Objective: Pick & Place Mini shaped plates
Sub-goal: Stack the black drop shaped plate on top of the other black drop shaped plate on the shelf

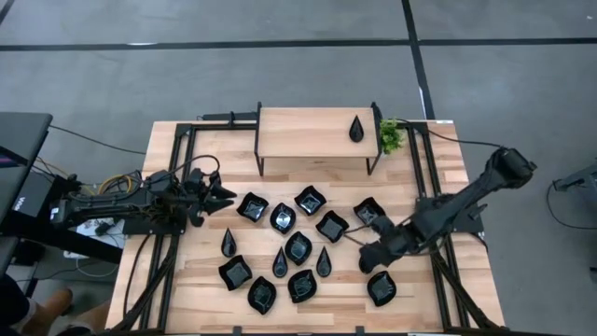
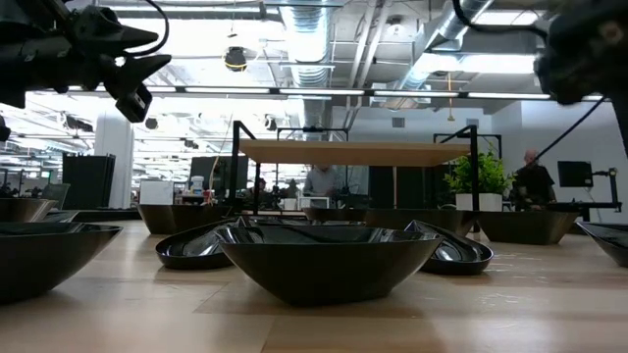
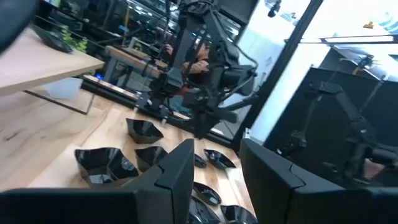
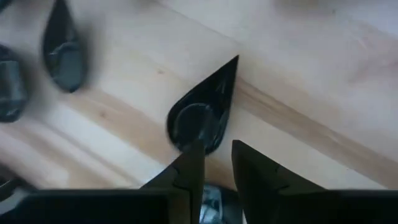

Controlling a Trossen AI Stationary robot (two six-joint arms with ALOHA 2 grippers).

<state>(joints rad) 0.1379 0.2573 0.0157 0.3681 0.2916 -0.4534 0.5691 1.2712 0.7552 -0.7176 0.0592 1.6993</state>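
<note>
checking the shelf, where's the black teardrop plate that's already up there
In the high view, the glossy black teardrop plate lies on the wooden shelf's right end, beside the small green plant.
</note>
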